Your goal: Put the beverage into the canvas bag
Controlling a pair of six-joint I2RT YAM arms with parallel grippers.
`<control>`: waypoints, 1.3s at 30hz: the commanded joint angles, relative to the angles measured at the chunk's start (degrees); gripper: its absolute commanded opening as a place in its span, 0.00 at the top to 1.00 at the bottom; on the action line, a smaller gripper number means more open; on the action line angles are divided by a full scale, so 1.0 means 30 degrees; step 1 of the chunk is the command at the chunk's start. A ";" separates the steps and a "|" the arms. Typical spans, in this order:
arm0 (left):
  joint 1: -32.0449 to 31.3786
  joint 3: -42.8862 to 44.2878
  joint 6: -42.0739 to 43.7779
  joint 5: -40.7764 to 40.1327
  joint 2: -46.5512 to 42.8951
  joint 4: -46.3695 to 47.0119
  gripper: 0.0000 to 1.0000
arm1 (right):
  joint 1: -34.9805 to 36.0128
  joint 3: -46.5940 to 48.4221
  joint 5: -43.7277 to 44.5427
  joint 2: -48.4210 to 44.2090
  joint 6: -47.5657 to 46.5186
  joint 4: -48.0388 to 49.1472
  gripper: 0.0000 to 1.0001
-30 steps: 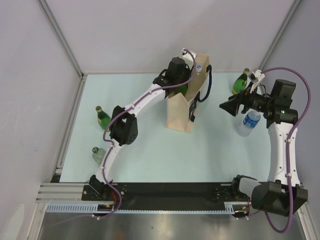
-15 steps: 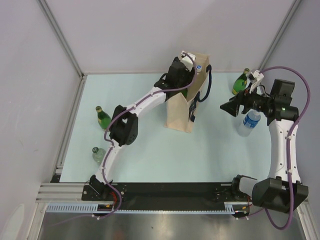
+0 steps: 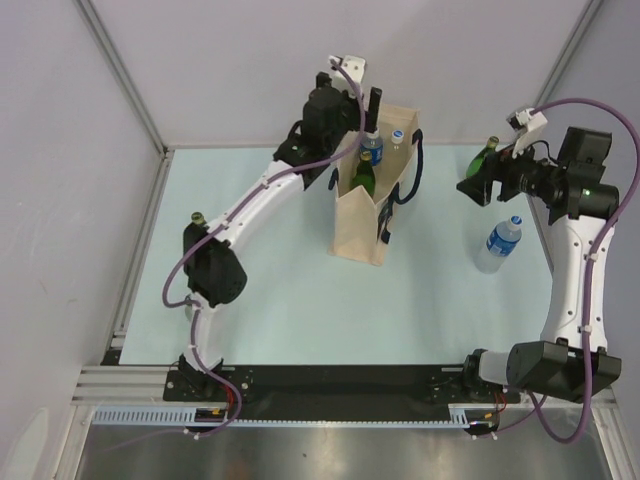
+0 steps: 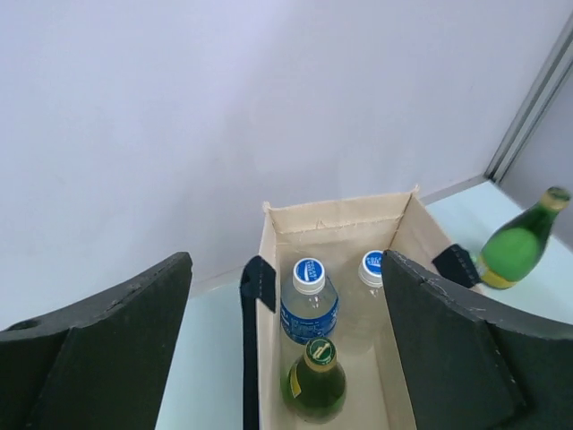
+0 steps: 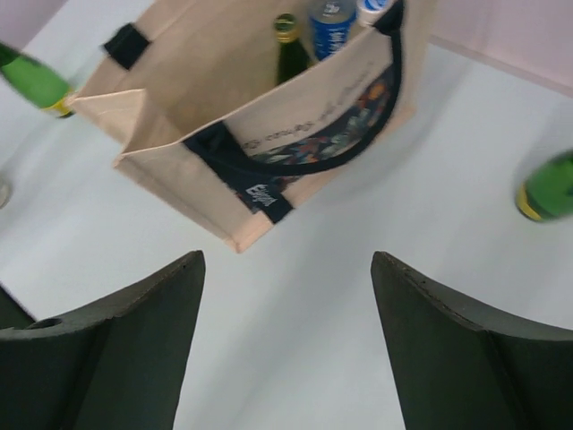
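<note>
Top: bag (image 3: 360, 235) upright mid-surface (image 3: 290, 290). Left end effector (image 3: 355, 95) above mouth, spread wide, empty, lifted clear of rim. Right end effector (image 3: 476, 187) wide, empty, near water bottle (image 3: 497, 245), probably next pick.
Left wrist: green bottle (image 4: 315, 385) upright inside bag, beside blue-label bottle (image 4: 309, 305).
Right wrist: fingers apart, facing bag.
</note>
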 commanded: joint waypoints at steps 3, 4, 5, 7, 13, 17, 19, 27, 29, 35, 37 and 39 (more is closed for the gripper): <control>0.0180 -0.3184 -0.1780 0.0551 -0.5430 -0.1882 0.04 | -0.0709 0.1371 0.5174 0.0762 0.2724 0.1612 0.20; 0.0209 -0.3858 -0.1868 0.0668 -0.6075 -0.2173 0.03 | -0.0913 0.1459 0.5473 0.0880 0.2755 0.1556 0.20; 0.0209 -0.5257 -0.2101 0.0988 -0.7445 -0.2350 0.01 | -0.1089 0.1663 0.5679 0.1026 0.2698 0.1440 0.20; 0.0238 -0.6670 -0.2132 0.1429 -0.8683 -0.3021 0.00 | -0.1441 0.1810 0.6091 0.1522 0.2522 0.0710 0.20; 0.0502 -1.3023 -0.2833 0.2162 -1.3810 -0.4107 0.00 | -0.3082 0.1695 0.5945 0.2141 0.1118 -0.1869 0.20; 0.0619 -1.5432 -0.3713 0.2426 -1.6067 -0.4607 0.00 | -0.3668 0.1489 0.5565 0.2141 -0.0493 -0.4032 0.20; 0.0619 -1.6631 -0.4238 0.2865 -1.7094 -0.4666 0.00 | -0.3786 0.1226 0.5680 0.2229 -0.1021 -0.4507 0.19; 0.0590 -1.8717 -0.4973 0.3072 -1.9000 -0.5311 0.00 | -0.3962 0.0201 0.6940 0.3019 -0.2078 -0.5446 0.18; 0.0590 -1.9098 -0.5325 0.3071 -1.9352 -0.5282 0.00 | -0.3962 -0.0120 0.7379 0.3224 -0.2195 -0.5417 0.18; 0.0590 -2.0006 -0.5736 0.3043 -1.9763 -0.5252 0.00 | -0.3962 -0.0708 0.8054 0.3663 -0.2547 -0.5330 0.19; 0.0590 -2.0182 -0.5824 0.3043 -1.9822 -0.5252 0.00 | -0.3933 -0.0738 0.8171 0.3869 -0.2576 -0.5271 0.20; 0.0590 -2.0213 -0.5853 0.3042 -1.9822 -0.5223 0.00 | -0.3875 -0.0825 0.8201 0.3928 -0.2577 -0.5183 0.21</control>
